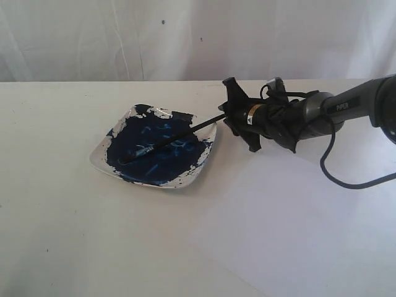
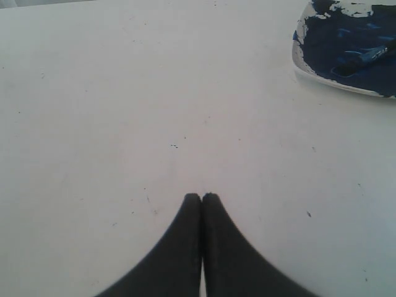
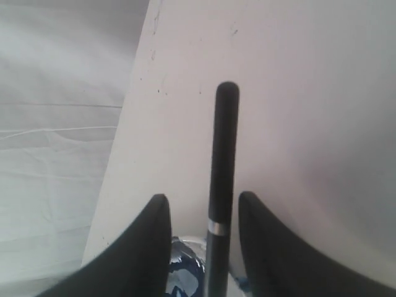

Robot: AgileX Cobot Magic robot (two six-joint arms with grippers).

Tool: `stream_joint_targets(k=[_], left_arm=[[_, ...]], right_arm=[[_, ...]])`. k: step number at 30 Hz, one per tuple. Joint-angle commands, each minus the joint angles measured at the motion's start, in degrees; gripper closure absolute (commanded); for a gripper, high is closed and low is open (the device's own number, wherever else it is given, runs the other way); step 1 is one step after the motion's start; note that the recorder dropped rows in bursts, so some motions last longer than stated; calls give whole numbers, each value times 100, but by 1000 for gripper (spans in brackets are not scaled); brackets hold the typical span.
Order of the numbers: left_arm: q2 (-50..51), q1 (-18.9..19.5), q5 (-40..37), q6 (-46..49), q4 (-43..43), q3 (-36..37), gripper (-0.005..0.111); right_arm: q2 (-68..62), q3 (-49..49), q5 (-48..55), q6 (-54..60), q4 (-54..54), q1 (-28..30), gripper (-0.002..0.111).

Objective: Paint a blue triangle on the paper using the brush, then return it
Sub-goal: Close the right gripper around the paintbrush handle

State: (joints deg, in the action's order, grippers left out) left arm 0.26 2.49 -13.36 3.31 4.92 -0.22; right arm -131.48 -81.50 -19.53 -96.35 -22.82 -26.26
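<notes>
Right now my right gripper has its jaws spread wide on either side of the brush, with a gap showing on both sides of the black handle. The brush lies with its bristle end in the blue paint of the white dish, handle slanting out over the rim. My left gripper is pressed closed above the table.

one brush, one blue-smeared dish

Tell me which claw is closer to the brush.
Right. The right claw, open, straddles the brush. The left claw, shut, is over the table, apart from the dish holding the brush tip.
</notes>
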Motion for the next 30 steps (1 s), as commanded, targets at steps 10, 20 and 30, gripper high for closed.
stream_joint_targets(k=[10,20,30], left_arm=[[-26,-47,3,-25,33,22,107],[-26,-47,3,-25,33,22,107],[-26,-47,3,-25,33,22,107]], right_arm=[[-281,-238,-31,-32,-6,65,73],[-280,-238,-31,-273,-6,65,73],[-280,-238,-31,-285,5,65,94]])
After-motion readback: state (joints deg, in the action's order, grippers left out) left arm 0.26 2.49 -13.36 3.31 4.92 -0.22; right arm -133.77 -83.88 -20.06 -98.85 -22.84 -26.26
